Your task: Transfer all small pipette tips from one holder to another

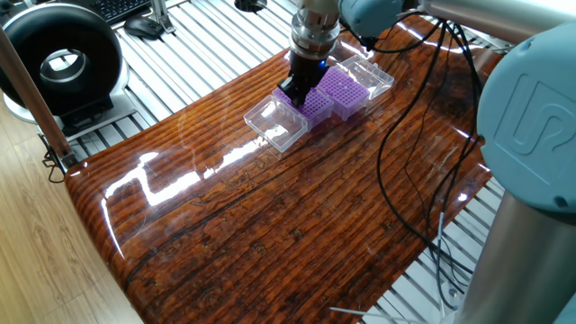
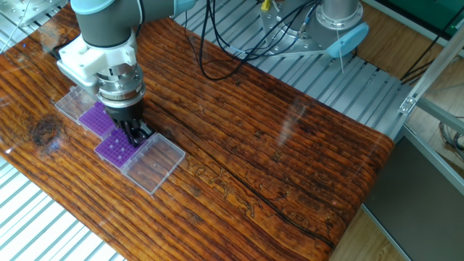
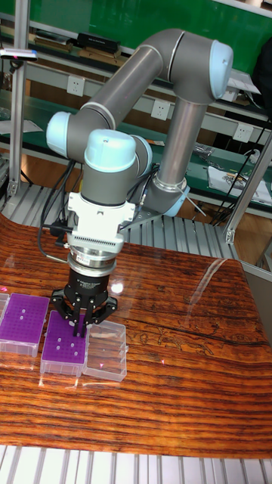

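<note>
- Looking down, we see the claw (image 3: 78, 327) low over a purple rack (image 3: 65, 344) holding few small pipette tips (image 3: 69, 342).
- We cannot tell if it pinches any.
- Its clear lid (image 3: 106, 349) lies open beside, on the tabletop (image 3: 181, 378).

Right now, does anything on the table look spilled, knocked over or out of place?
Nothing stands out. Both purple racks sit flat side by side on the table, clear lids opened flat beside them. The gripper is down over the nearer rack. The tips are too small to check.
</note>
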Robot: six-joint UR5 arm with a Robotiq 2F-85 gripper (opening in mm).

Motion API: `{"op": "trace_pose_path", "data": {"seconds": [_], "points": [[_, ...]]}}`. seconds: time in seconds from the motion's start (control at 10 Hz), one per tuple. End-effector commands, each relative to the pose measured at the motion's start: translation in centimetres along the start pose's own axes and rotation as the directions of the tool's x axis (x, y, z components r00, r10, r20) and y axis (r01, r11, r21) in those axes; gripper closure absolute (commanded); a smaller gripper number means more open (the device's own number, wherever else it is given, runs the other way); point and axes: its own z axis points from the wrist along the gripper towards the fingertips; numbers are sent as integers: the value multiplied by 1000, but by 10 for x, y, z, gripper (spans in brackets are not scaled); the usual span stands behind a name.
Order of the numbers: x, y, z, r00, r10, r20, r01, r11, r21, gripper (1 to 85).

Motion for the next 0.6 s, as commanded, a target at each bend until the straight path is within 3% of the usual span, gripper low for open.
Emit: {"op": "trace_pose_path", "data": {"seconds": [0.0,0.5], "points": [[-2,-1,-2,1000,16,11,-16,1000,-12,710],[-6,0,-2,999,40,28,-40,999,-7,847]]}}
